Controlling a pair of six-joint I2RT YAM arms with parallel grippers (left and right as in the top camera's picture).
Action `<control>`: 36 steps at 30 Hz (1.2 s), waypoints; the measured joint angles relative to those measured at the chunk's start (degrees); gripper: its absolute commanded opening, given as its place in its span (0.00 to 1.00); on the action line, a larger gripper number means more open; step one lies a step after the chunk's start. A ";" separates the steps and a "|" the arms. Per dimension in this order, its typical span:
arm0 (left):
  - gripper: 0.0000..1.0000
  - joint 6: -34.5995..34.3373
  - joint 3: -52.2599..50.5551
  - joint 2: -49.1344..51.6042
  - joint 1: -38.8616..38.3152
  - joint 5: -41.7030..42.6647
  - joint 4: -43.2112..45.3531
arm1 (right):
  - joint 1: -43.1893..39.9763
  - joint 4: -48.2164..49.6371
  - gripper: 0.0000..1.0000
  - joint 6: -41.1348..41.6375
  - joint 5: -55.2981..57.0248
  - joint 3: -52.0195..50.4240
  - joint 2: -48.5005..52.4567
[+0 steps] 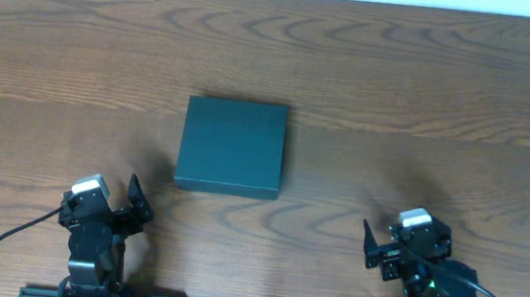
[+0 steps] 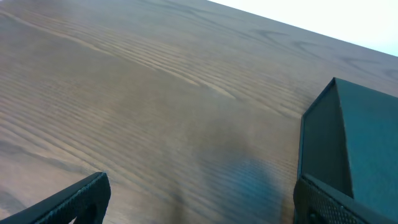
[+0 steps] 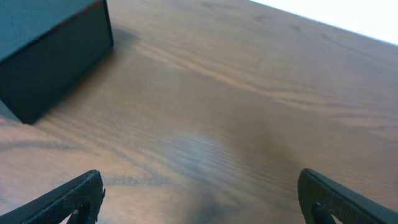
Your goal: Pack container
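We see the box (image 1: pixel 231 148) lying flat and shut near the middle of the wooden surface (image 1: pixel 444 78). It is matte dark green-black, rectangular and shallow, with a plain top and crisp corners. The left tool (image 1: pixel 137 203) sits by the near edge, left of the box and apart from it, its fingers (image 2: pixel 68 199) spread wide and holding nothing. The right tool (image 1: pixel 372 246) sits at the near right, farther from the box, likewise released. In the left wrist view the box's side wall rises at the right; in the right wrist view the box stands at the upper left.
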 measured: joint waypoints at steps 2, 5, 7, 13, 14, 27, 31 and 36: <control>0.95 0.00 0.00 0.00 0.00 0.00 -0.02 | 0.00 1.31 0.99 1.38 0.00 -2.21 -0.02; 0.95 0.00 0.00 0.00 0.00 0.00 0.00 | 0.00 1.33 0.99 3.65 0.00 -3.85 0.00; 0.95 0.00 0.00 0.00 0.00 0.00 0.00 | 0.00 1.64 0.99 4.42 0.00 -3.87 -0.02; 0.95 0.00 0.00 0.00 0.00 0.00 0.00 | 0.00 1.64 0.99 5.49 0.00 -3.87 -0.02; 0.95 0.00 0.00 0.00 0.00 0.00 0.00 | 0.00 1.64 0.99 5.51 0.00 -3.87 -0.02; 0.95 0.00 0.00 0.00 0.00 0.00 0.00 | 0.00 1.66 0.99 5.68 0.00 -3.87 -0.02; 0.95 0.00 0.00 0.00 0.00 0.00 0.00 | 0.00 1.64 0.99 5.68 0.00 -3.87 -0.02; 0.95 -0.02 0.00 0.00 0.00 0.00 0.00 | 0.00 1.66 0.99 5.68 0.00 -3.87 -0.02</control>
